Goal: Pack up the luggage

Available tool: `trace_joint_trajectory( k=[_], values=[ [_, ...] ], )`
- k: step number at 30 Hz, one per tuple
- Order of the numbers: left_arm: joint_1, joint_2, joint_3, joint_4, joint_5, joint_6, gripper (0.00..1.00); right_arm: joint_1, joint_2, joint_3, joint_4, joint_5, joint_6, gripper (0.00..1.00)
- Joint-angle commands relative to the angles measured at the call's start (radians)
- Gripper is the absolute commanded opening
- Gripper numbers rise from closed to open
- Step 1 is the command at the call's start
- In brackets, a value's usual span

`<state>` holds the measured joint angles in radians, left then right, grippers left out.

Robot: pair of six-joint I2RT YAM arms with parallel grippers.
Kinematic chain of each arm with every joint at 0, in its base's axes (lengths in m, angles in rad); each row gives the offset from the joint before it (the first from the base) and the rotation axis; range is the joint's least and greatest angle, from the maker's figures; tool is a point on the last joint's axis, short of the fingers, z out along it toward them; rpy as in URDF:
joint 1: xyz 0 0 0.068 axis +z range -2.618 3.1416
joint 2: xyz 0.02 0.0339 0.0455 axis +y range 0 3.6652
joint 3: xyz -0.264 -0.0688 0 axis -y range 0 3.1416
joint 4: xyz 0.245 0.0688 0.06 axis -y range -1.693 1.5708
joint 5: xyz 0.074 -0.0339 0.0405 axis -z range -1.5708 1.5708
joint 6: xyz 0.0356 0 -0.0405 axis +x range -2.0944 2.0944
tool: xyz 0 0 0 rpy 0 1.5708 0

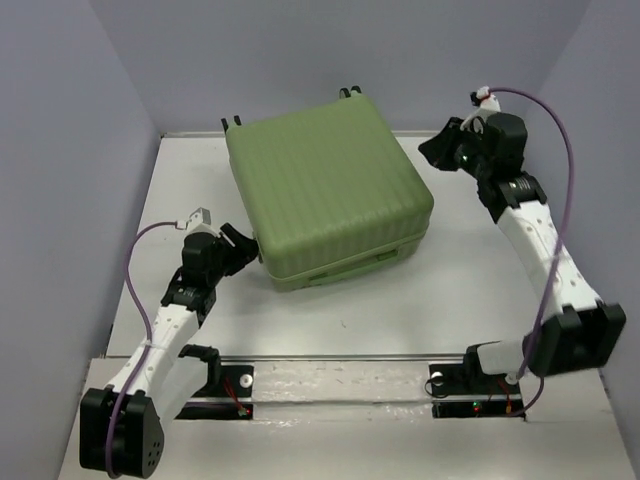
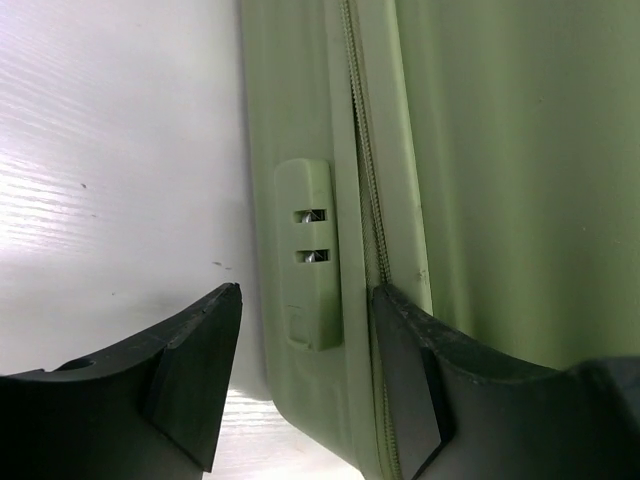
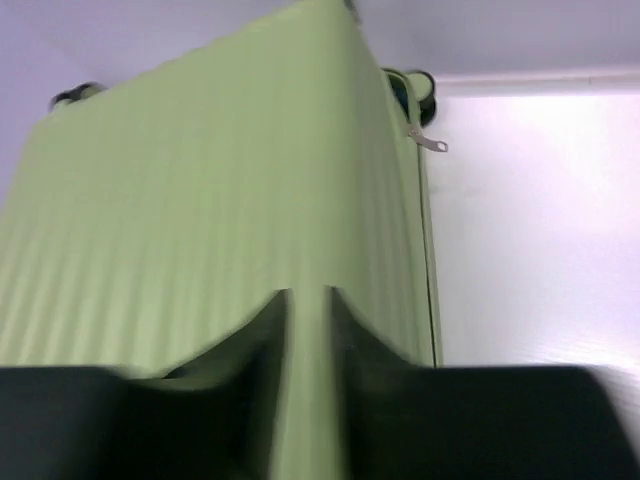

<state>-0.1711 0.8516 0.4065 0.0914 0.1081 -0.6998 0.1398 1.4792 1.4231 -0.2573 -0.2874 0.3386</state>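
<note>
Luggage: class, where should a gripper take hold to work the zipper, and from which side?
Pinch the small metal zipper pull, which juts from the seam beside a wheel on the far right side of the luggage. Come from the right, probably with the right gripper: the luggage itself is too broad to pinch.

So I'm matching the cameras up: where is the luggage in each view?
Top external: the luggage lies centre, slightly back.
Left wrist: its side fills the right half.
Right wrist: its ribbed shell fills left and centre.
Shared landmark: the zipper seam.
</note>
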Motion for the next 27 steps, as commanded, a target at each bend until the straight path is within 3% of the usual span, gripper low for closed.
trace_joint_trajectory(
  k=[1,2,8,10,11,14,20,27],
  values=[
    [-0.031,-0.031,0.051,0.053,0.142,0.020,0.67,0.026,-0.334,-0.270,0.088,-0.125,-0.032,0.11],
    [-0.031,-0.036,0.051,0.051,0.142,0.023,0.67,0.068,-0.389,-0.341,0.114,-0.134,-0.020,0.07],
    [-0.028,-0.054,0.087,0.016,0.163,0.054,0.67,0.225,-0.718,-0.803,0.243,-0.052,0.034,0.08],
    [-0.028,-0.051,0.094,0.008,0.171,0.062,0.67,0.225,-0.808,-0.867,0.247,-0.017,0.040,0.17],
    [-0.028,-0.051,0.095,0.005,0.176,0.063,0.67,0.225,-0.822,-0.895,0.247,-0.007,0.042,0.30],
    [-0.028,-0.057,0.088,0.011,0.183,0.060,0.67,0.225,-0.777,-0.949,0.302,0.023,0.033,0.40],
    [-0.028,-0.071,0.075,0.019,0.197,0.051,0.67,0.225,-0.634,-1.007,0.498,0.102,-0.004,0.41],
    [-0.028,-0.057,0.068,0.028,0.212,0.052,0.67,0.225,-0.469,-0.981,0.602,0.113,-0.032,0.40]
  ],
)
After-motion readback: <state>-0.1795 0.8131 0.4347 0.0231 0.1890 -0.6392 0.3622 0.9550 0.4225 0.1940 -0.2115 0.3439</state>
